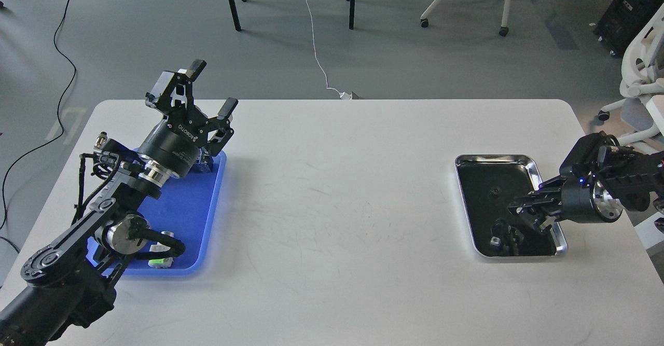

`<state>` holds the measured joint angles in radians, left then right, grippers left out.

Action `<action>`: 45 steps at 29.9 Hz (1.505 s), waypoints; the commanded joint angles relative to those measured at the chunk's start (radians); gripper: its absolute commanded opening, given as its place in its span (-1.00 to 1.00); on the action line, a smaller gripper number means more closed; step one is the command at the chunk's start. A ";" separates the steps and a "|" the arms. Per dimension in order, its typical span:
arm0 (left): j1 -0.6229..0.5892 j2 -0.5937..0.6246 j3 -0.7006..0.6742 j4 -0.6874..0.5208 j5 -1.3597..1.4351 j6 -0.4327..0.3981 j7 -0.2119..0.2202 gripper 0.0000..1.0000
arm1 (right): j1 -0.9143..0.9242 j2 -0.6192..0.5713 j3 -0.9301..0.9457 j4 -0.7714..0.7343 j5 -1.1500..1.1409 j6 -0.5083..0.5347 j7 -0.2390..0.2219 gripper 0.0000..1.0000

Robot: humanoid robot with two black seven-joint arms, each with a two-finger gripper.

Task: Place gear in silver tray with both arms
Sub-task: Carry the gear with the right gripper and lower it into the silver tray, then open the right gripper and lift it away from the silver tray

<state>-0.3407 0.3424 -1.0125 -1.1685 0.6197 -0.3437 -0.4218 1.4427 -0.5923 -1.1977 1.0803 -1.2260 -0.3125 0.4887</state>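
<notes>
The silver tray (493, 156) lies on the right of the white table, its dark bottom mirroring what is above it. My right gripper (525, 216) comes in from the right edge and hangs low over the tray's near right part. Its dark fingers blend with the tray bottom, so I cannot tell their state. A small dark thing with a pale spot (496, 240) shows at the tray's near end; I cannot tell whether it is the gear or a reflection. My left gripper (211, 89) is open and empty, raised above the far end of the blue tray (181, 216).
The blue tray holds a small green and white part (160, 259) at its near end and a dark part (203, 163) at its far end under my left wrist. Chair and table legs stand on the floor beyond the table.
</notes>
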 commanded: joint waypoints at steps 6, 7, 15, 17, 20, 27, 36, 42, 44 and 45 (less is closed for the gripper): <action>0.000 0.003 -0.002 -0.003 0.000 0.002 0.000 0.96 | -0.033 -0.011 0.027 0.010 0.000 -0.008 0.000 -0.14; 0.000 0.003 -0.002 -0.003 0.000 0.002 0.000 0.96 | -0.034 -0.011 0.030 0.010 0.002 -0.010 0.000 0.07; 0.002 0.004 -0.002 -0.005 0.000 0.000 0.000 0.96 | -0.025 -0.053 0.081 0.035 0.011 -0.013 0.000 0.72; 0.002 0.004 -0.002 -0.005 0.000 0.002 0.000 0.96 | -0.015 -0.086 0.134 0.049 0.016 -0.013 0.000 0.84; 0.002 0.001 0.000 -0.005 0.000 0.002 0.000 0.96 | -0.021 -0.139 0.301 0.053 0.034 0.000 0.000 0.87; 0.008 0.000 0.002 -0.005 0.000 0.000 -0.002 0.96 | -0.186 -0.184 0.745 0.098 0.360 0.003 0.000 0.88; 0.049 -0.036 0.005 0.010 0.035 0.005 -0.002 0.96 | -0.393 -0.149 1.115 0.101 1.020 0.062 0.000 0.90; 0.065 -0.065 -0.001 0.030 0.057 0.006 0.000 0.96 | -0.505 -0.112 1.222 0.099 1.234 0.245 0.000 0.97; 0.063 -0.074 -0.003 0.039 0.057 0.006 0.000 0.96 | -0.545 -0.093 1.265 0.098 1.255 0.294 0.000 0.97; 0.065 -0.077 -0.003 0.044 0.057 0.006 0.000 0.96 | -0.567 -0.077 1.286 0.096 1.257 0.302 0.000 0.97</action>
<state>-0.2781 0.2765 -1.0128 -1.1364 0.6759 -0.3383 -0.4222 0.9315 -0.6989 0.0314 1.1783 0.0040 -0.0635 0.4884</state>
